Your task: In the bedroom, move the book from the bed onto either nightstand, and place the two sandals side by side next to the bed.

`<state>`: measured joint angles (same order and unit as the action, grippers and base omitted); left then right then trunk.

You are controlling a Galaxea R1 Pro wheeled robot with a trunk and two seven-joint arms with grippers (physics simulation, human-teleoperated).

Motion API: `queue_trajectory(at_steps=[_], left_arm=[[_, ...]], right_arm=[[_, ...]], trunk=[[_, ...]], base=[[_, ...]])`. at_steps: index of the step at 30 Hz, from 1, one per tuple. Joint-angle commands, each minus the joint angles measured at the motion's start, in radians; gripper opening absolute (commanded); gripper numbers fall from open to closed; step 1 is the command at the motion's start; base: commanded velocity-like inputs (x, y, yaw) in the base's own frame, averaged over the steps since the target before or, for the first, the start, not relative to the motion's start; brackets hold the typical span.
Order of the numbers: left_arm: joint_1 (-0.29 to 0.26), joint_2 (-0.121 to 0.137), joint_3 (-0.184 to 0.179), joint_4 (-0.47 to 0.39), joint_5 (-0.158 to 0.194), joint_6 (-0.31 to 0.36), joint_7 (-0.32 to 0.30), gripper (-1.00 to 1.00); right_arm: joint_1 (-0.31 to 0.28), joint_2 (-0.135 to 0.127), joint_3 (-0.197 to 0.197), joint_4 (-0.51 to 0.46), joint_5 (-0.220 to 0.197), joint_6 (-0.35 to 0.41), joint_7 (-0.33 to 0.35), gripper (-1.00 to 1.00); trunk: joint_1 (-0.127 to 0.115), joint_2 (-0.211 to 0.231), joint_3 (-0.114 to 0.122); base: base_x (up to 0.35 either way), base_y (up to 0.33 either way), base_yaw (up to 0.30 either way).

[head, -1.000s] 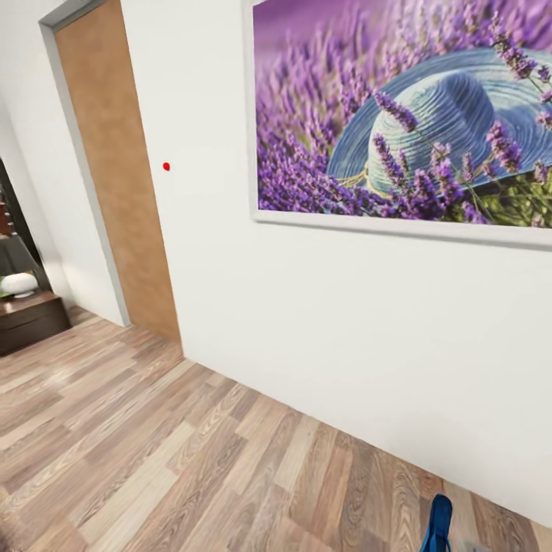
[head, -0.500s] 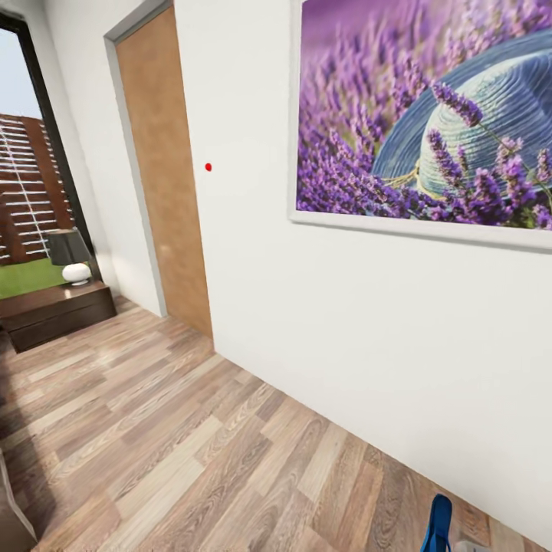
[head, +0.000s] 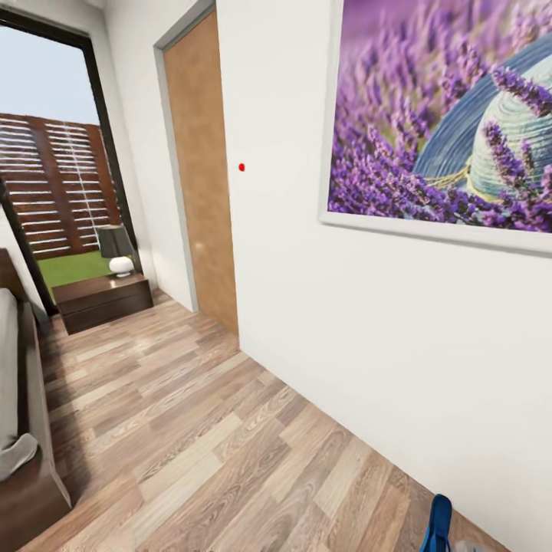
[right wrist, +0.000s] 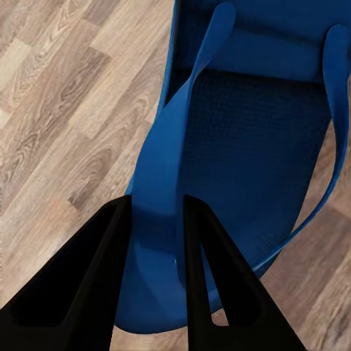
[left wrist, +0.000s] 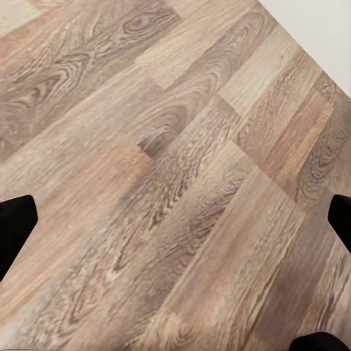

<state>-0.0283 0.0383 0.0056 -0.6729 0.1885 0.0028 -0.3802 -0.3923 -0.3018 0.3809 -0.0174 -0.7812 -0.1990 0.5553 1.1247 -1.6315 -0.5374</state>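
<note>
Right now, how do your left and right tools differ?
The right tool is shut on the blue sandal, its fingers pinching the strap; the left tool is open and holds nothing. The left fingers stand wide apart, the right close together. Both hang above the wood-plank floor.

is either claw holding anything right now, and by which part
The right claw is shut on a bright blue flat flip-flop sandal, pinching its strap near one end. The left claw's fingertips stand apart over bare wood-plank floor, holding nothing.
</note>
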Motion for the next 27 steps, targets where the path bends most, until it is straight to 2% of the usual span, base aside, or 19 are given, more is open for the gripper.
queue_trajectory(at_steps=[1,27], left_arm=[[-0.001,0.000,0.001,0.001,0.006,0.000,-0.005,1.00],[-0.001,0.000,0.001,0.001,0.006,0.000,-0.005,1.00]], right_arm=[[0.000,0.000,0.007,0.001,-0.009,-0.003,0.005,-1.00],[0.000,0.000,0.007,0.001,-0.009,-0.003,0.005,-1.00]], trunk=[[0.000,-0.001,-0.001],[0.000,-0.001,-0.001]], base=[[0.009,-0.012,0.291],[0.001,-0.001,0.291]])
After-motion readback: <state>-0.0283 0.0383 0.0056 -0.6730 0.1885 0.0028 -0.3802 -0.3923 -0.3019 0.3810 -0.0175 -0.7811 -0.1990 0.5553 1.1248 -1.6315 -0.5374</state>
